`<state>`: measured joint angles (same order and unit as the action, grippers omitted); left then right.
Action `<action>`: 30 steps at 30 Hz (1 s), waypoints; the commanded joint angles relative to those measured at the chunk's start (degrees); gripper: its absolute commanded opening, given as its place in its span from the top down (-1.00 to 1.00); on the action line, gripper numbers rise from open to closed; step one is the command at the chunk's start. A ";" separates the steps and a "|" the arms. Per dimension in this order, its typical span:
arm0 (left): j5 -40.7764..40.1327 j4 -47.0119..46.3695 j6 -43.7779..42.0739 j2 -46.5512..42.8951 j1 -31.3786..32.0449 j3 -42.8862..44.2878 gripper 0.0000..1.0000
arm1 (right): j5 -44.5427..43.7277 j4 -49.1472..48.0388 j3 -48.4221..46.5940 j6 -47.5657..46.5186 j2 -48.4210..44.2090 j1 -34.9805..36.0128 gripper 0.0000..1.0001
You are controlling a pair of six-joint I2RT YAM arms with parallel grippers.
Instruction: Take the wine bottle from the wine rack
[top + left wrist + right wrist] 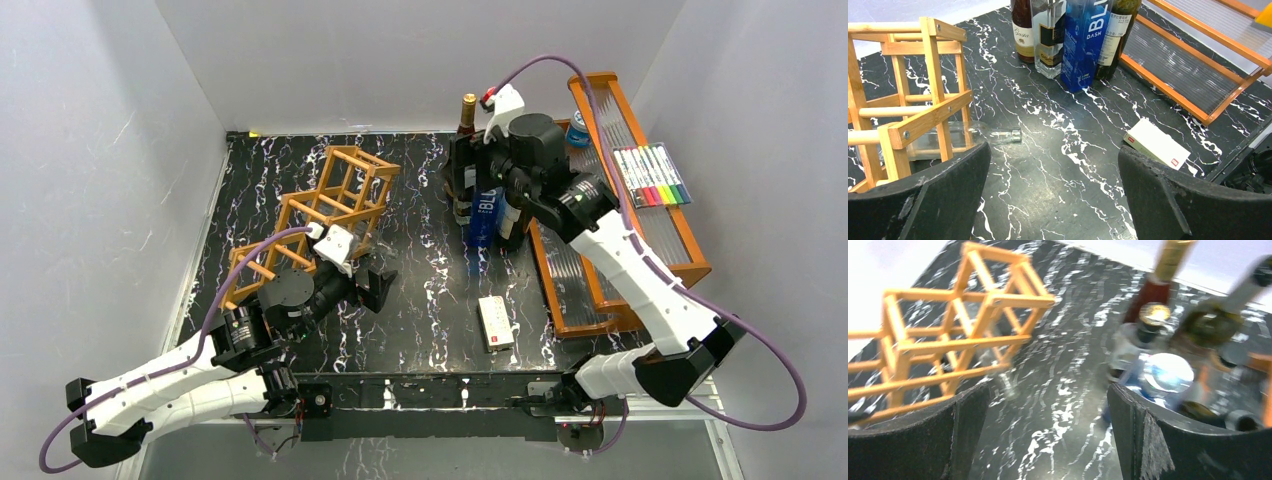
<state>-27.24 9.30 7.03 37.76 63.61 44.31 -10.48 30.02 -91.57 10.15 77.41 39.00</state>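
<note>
Near left, the left fingers (933, 200) stand wide apart, empty, facing past the wine rack (923, 115); the clear wine bottle (993, 135) lies in its bottom cell, neck poking out over the table (1058, 190). Far right, the right fingers (1158, 440) hang apart over standing bottles (1048, 35).

My fingers (1168, 200) are matte black. The surface (1058, 170) is black with white marble veins. The wine rack (928, 116) is orange-brown wood, the wine bottle (973, 136) clear glass, the far blue bottle (1085, 45) white-lettered, the right tray (1163, 89) orange-framed.
</note>
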 commanded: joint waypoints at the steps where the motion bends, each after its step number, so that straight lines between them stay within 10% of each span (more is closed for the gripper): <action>1: -1.12 -0.13 -0.95 -1.11 0.24 2.39 -0.96 | 20.52 -7.28 4.62 -1.23 -0.71 0.59 -0.96; 12: -6.24 4.80 -0.80 -7.35 0.17 3.53 -0.96 | 15.28 -8.54 7.25 -1.81 14.32 13.82 -0.96; 30: -6.74 10.37 4.02 -10.57 0.19 4.95 -0.96 | 14.11 -26.62 10.78 -5.13 29.60 13.65 -0.93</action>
<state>-32.82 18.63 10.11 28.01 63.61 47.51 2.20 13.34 -82.81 6.59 107.20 52.84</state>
